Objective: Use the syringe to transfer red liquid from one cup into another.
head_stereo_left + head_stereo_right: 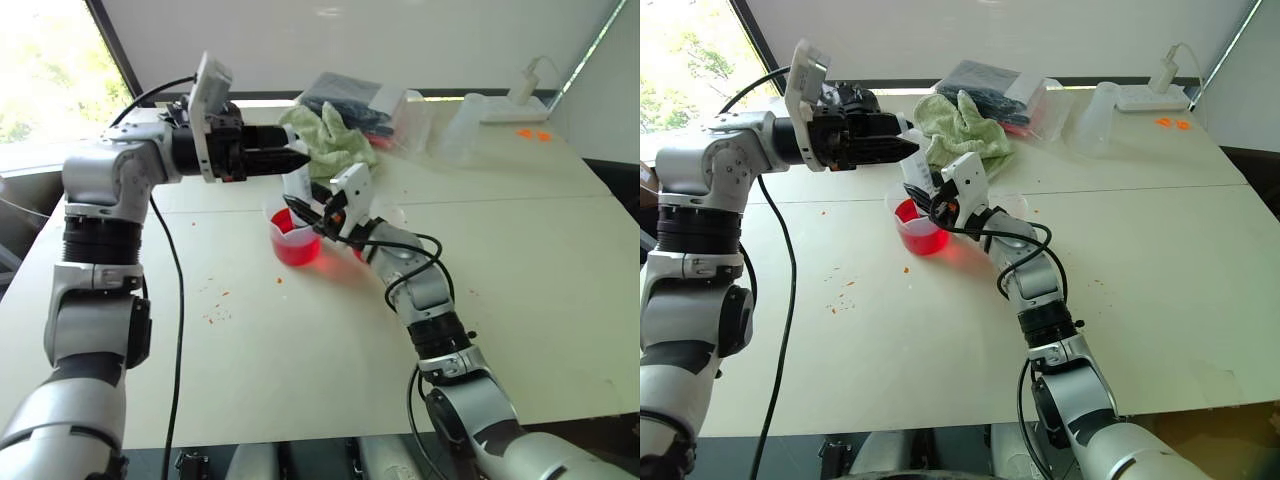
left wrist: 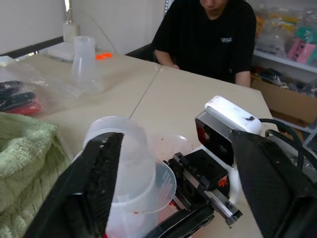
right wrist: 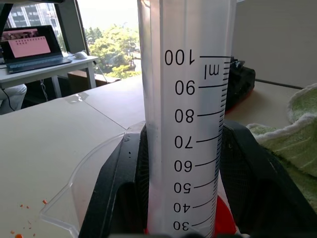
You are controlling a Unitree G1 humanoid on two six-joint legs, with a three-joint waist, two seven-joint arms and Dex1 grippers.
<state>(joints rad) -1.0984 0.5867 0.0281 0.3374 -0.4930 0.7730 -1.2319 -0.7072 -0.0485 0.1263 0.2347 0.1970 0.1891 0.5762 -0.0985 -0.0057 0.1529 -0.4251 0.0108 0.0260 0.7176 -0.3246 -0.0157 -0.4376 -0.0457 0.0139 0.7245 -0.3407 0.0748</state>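
The syringe [image 3: 185, 124] stands upright, and my right gripper [image 1: 300, 208] is shut on its clear, marked barrel. Its lower end reaches into the wide spouted cup [image 1: 295, 240], which stands on the table and holds red liquid [image 1: 297, 250]. My left gripper [image 1: 295, 158] points sideways at the syringe's top end [image 2: 131, 158]. It is open: one finger [image 2: 99, 188] lies against the clear top and the other finger [image 2: 267, 183] stands well apart. The smaller plain cup [image 1: 1012, 205] sits just behind my right wrist.
A green towel [image 1: 330, 140] and a bagged black pouch [image 1: 345, 100] lie behind the cups. A tall clear cup [image 1: 465, 125] and a white power strip [image 1: 520, 100] stand at the far right. Across the table sits a person in black [image 2: 208, 34]. Orange crumbs [image 1: 215, 310] dot the near left.
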